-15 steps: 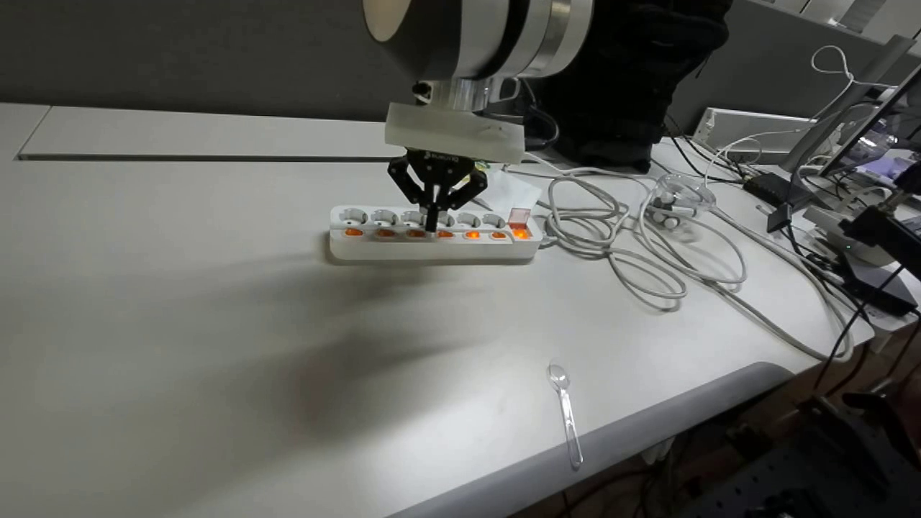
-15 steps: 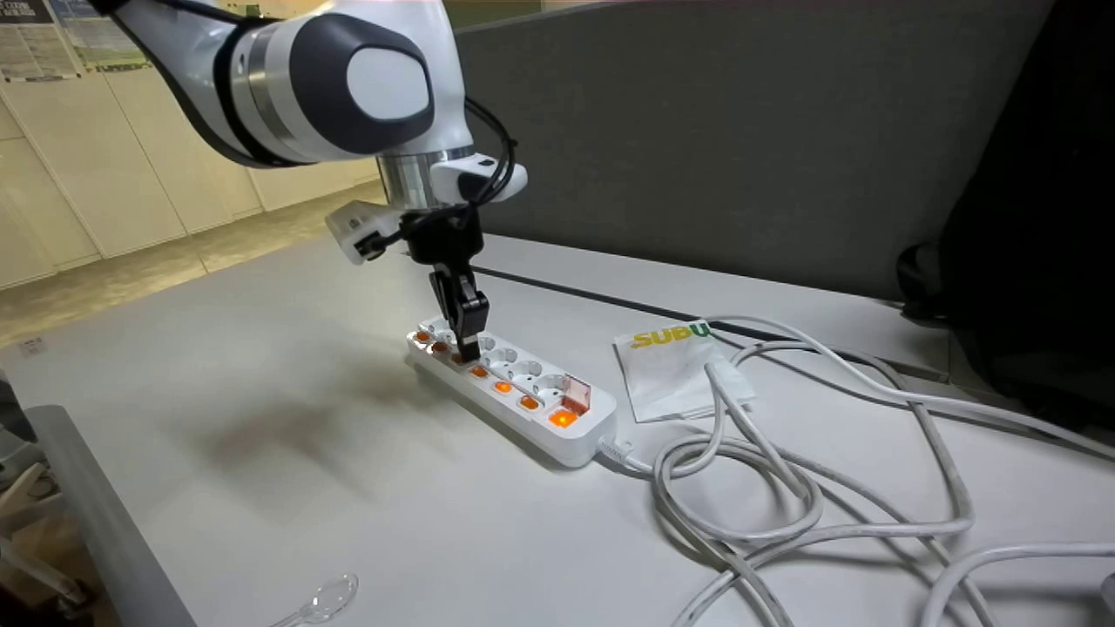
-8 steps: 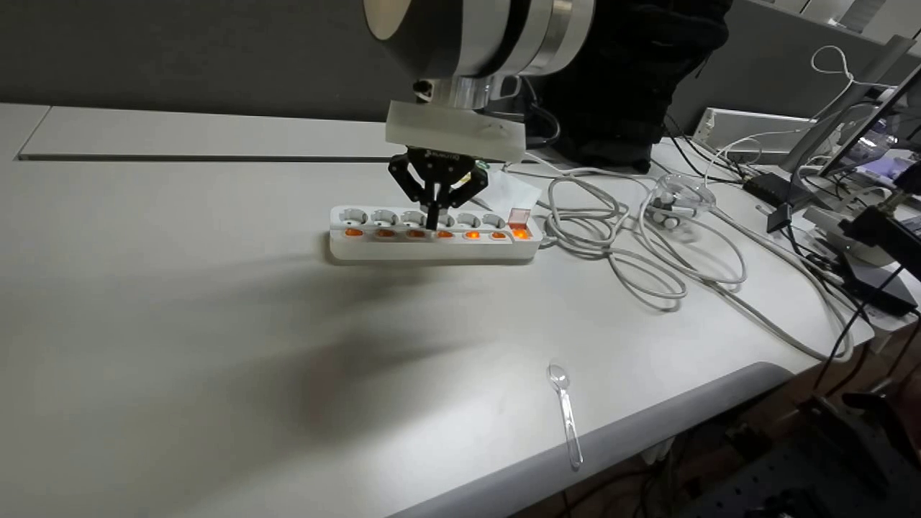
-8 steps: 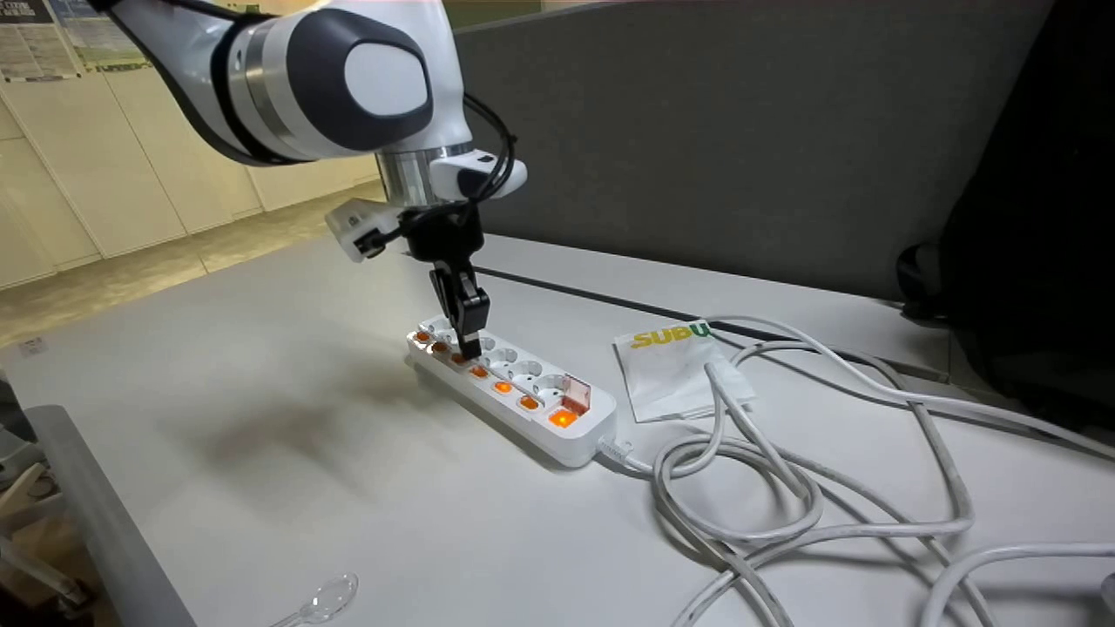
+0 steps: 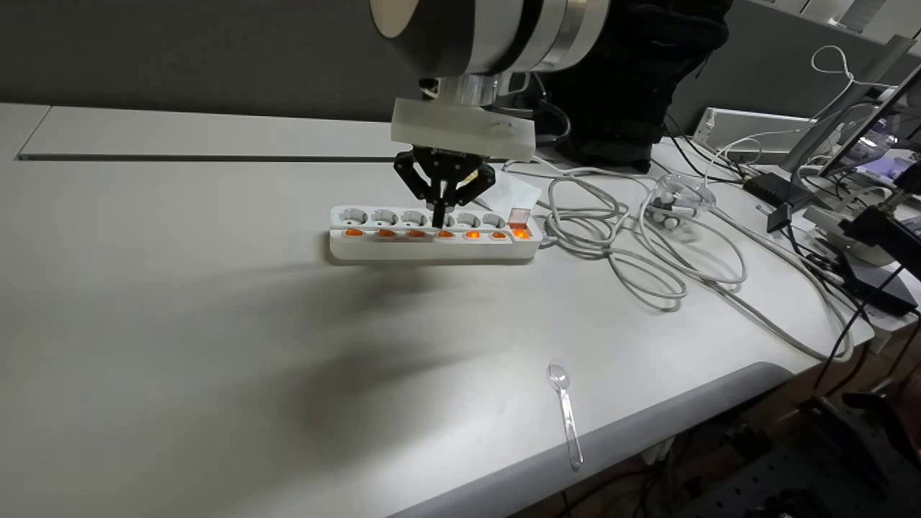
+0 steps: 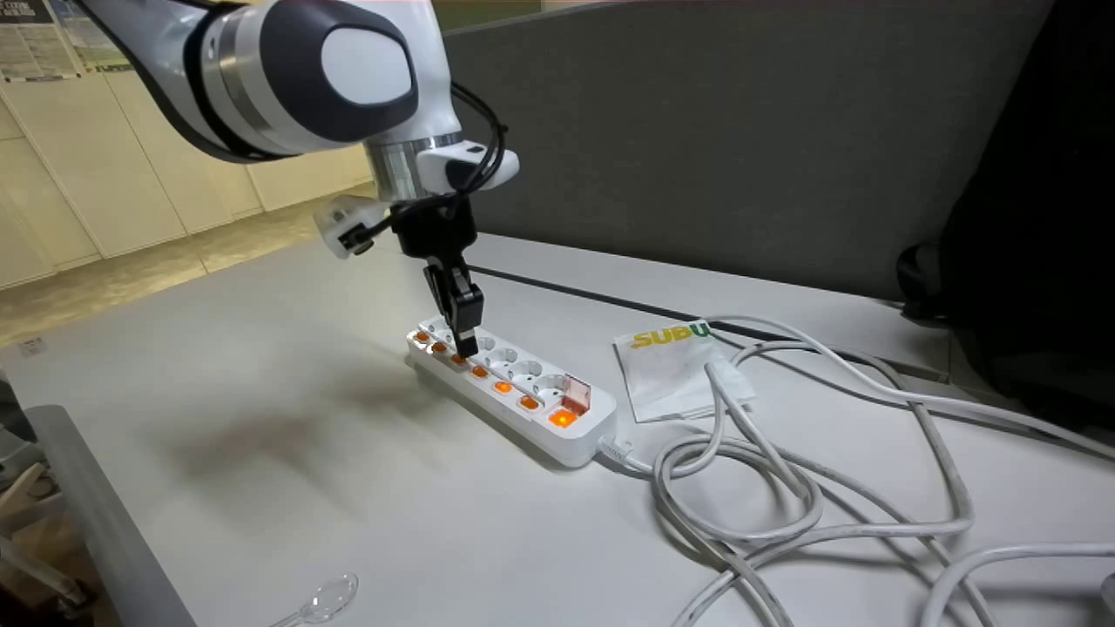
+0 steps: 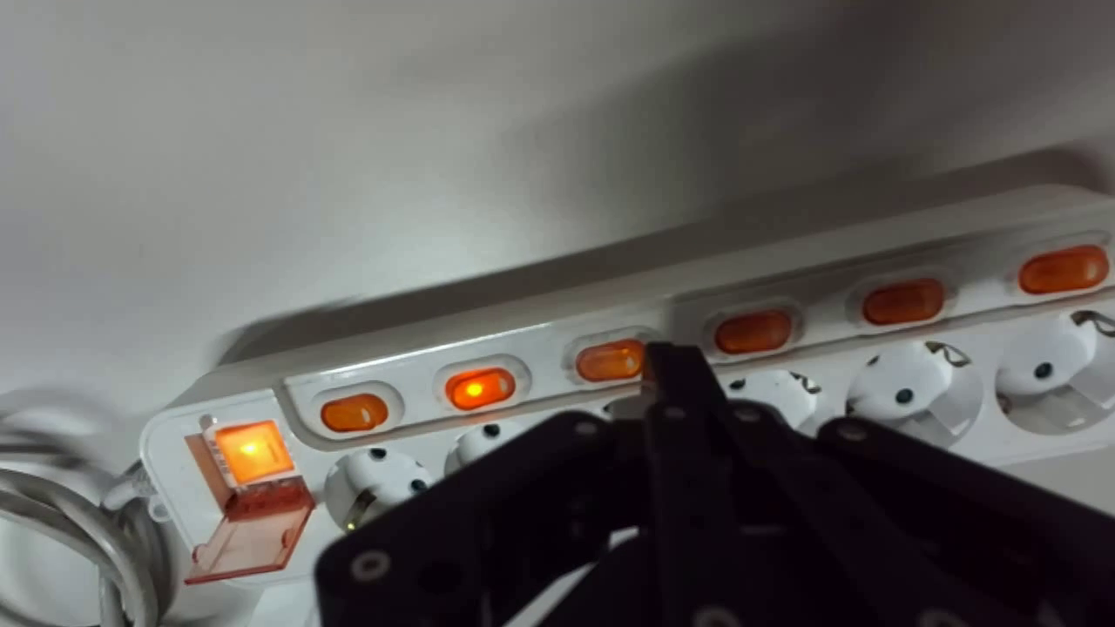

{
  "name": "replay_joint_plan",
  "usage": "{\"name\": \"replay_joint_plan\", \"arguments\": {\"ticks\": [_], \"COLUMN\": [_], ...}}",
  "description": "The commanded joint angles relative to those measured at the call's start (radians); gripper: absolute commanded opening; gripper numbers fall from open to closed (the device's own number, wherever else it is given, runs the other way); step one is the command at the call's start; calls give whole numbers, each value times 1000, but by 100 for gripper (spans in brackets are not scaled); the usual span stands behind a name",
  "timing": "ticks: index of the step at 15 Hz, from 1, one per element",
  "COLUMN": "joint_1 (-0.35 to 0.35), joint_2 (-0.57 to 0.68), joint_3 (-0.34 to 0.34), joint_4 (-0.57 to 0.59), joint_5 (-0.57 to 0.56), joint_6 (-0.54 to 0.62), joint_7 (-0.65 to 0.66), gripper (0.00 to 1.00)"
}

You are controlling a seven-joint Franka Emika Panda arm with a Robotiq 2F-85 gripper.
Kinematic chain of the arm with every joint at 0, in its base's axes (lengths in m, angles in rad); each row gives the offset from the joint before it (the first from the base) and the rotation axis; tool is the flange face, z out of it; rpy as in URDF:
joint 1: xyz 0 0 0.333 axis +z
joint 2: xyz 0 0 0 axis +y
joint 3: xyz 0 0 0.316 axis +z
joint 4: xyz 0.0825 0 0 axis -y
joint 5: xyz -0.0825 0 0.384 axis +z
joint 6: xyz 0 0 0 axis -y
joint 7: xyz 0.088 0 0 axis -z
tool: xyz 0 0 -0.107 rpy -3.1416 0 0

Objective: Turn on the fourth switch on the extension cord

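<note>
The white extension cord (image 5: pixel 432 251) lies on the table in both exterior views (image 6: pixel 540 435) and across the wrist view (image 7: pixel 488 329). Its lit main switch (image 7: pixel 251 451) is at the cable end, with a lit orange switch (image 7: pixel 479 388) two along. The fourth switch (image 7: pixel 608 360), counted from the end away from the cable, looks amber and unlit. My gripper (image 7: pixel 684 353) is shut and empty, pointing down over the strip in both exterior views (image 5: pixel 438 221) (image 6: pixel 468 348). In the wrist view its tip overlaps that switch's right end; I cannot tell if it touches.
Tangled white and grey cables (image 6: pixel 784 514) lie beyond the strip's cable end. A paper napkin (image 6: pixel 675 374) lies behind the strip. A clear spoon (image 5: pixel 566 414) is at the table's front edge. A red transparent cover (image 7: pixel 253 544) stands open by the main switch.
My gripper has moved slightly toward the cable end and up, and the arm has shifted a little. The strip has not moved and its lights look the same.
</note>
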Motion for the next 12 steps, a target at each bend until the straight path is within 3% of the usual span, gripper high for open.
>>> {"name": "replay_joint_plan", "arguments": {"ticks": [1,12], "joint_1": [16,14], "joint_2": [-52,-30], "joint_3": [-29,-39], "joint_4": [-63,-104], "joint_5": [-11,-1], "joint_6": [11,159], "joint_7": [47,25], "gripper": [0,0]}}
